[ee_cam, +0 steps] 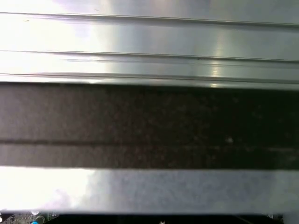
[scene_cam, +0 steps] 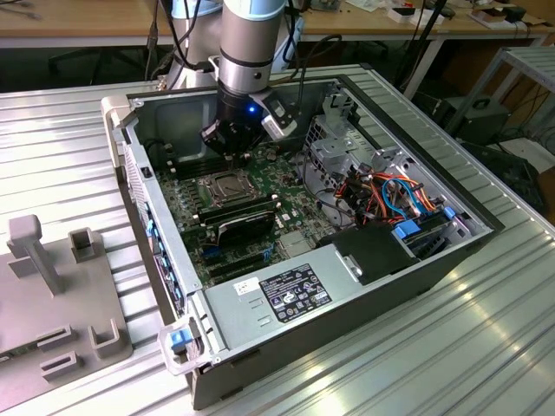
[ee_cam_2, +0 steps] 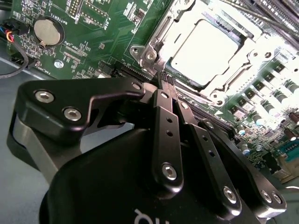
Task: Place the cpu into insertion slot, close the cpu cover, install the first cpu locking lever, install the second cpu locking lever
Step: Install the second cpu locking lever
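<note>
The cpu lies flat in the insertion slot, its silver top glaring bright. The cpu cover, a grey metal frame, lies down around it. A thin metal lever runs along one side of the socket. My gripper is shut with nothing visible between its black fingers. Its tips hover just beside the socket's corner, at the metal rim. In the exterior view the gripper hangs over the green motherboard, just behind the socket.
A black finned card stands right in front of the socket. Long memory slots flank it. Orange and blue cables fill the case's right, and a labelled power supply lies along its front. A coin battery sits on the board. A ribbed metal surface shows in the first wrist view.
</note>
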